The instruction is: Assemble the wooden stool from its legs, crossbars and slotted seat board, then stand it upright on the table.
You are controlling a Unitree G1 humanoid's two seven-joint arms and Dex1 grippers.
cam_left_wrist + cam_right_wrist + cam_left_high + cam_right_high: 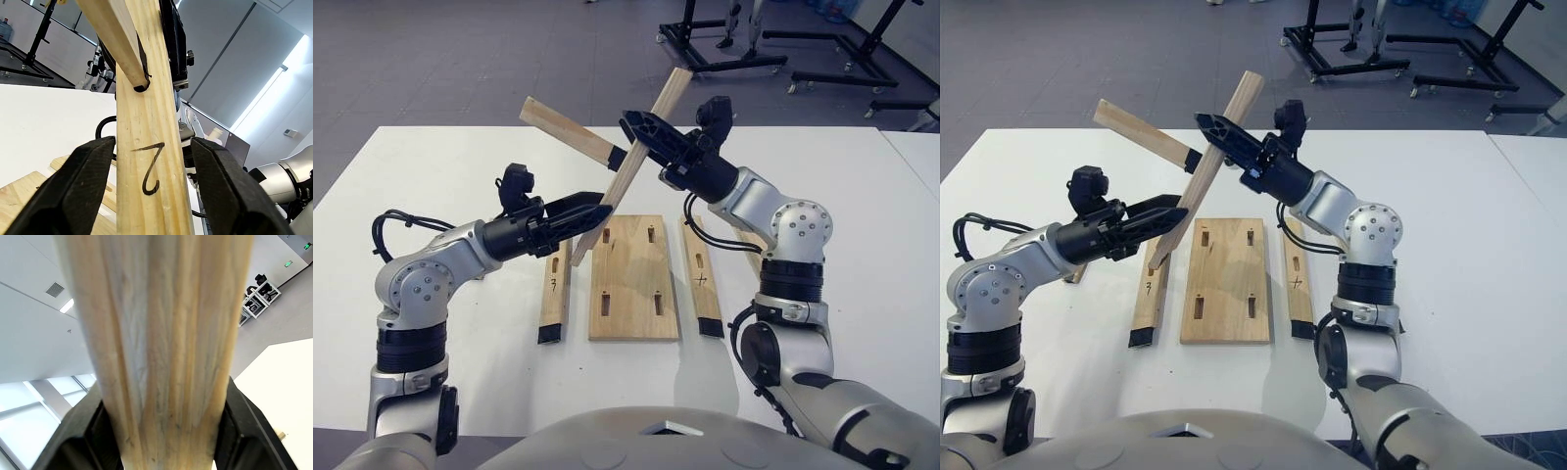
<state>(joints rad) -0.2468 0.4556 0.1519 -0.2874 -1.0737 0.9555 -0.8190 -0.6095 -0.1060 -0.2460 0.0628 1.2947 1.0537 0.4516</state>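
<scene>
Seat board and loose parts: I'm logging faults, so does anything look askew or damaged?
Nothing stands out. The seat board lies flat between two parallel legs; the raised leg, crossbar attached, tilts only because the right tool holds it aloft.

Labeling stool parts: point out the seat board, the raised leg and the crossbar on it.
seat board (pixel 633 284), left eye view, bare wood between the slots.
raised leg (pixel 625 178), left eye view, middle of its length.
crossbar (pixel 568 127), left eye view, middle of its length.
</scene>
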